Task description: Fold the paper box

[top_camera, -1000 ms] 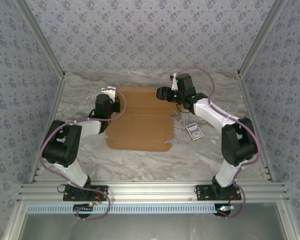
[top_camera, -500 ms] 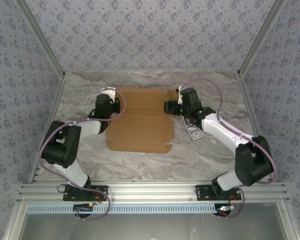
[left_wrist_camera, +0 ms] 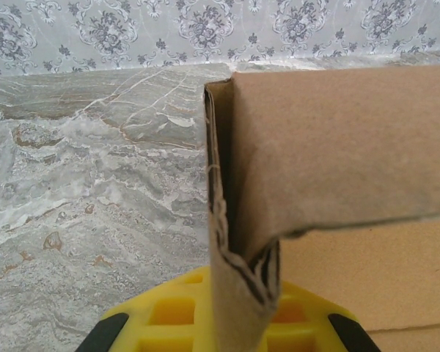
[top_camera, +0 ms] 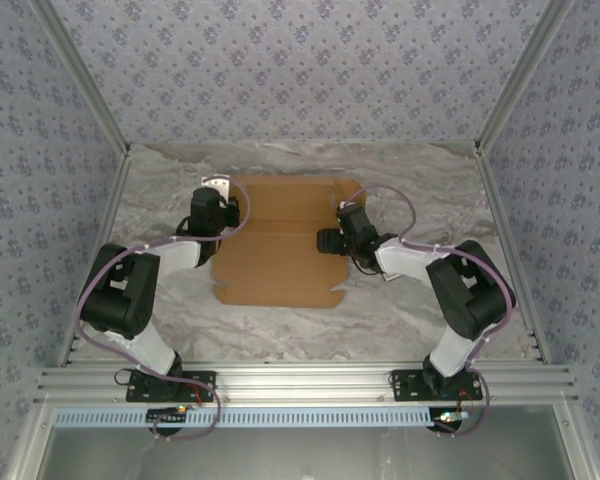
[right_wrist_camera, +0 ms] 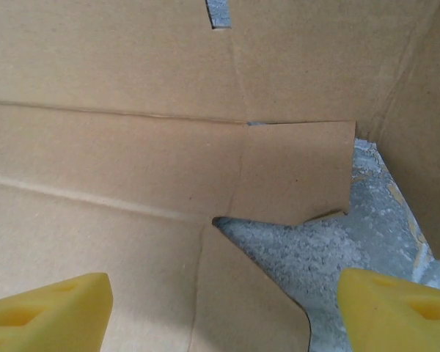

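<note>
The paper box (top_camera: 280,240) lies as a mostly flat brown cardboard sheet in the middle of the table. My left gripper (top_camera: 226,210) is at its left edge, shut on a side flap (left_wrist_camera: 238,220) that stands upright and is pinched against the yellow fingers (left_wrist_camera: 169,323). My right gripper (top_camera: 327,240) hovers over the sheet's right edge, open. Its two yellow fingertips (right_wrist_camera: 44,308) are spread wide above a notch (right_wrist_camera: 279,242) between two flaps, with nothing between them. A raised flap (right_wrist_camera: 425,110) stands at the right of that view.
Crinkled grey marbled covering (top_camera: 430,300) spreads over the table around the sheet. Patterned walls (top_camera: 300,70) and metal frame posts (top_camera: 510,90) enclose the back and both sides. An aluminium rail (top_camera: 300,385) runs along the near edge by the arm bases.
My right arm has swung from the sheet's far right corner towards me and leftward, folding in close to the right edge. The left gripper has stayed on the left flap.
</note>
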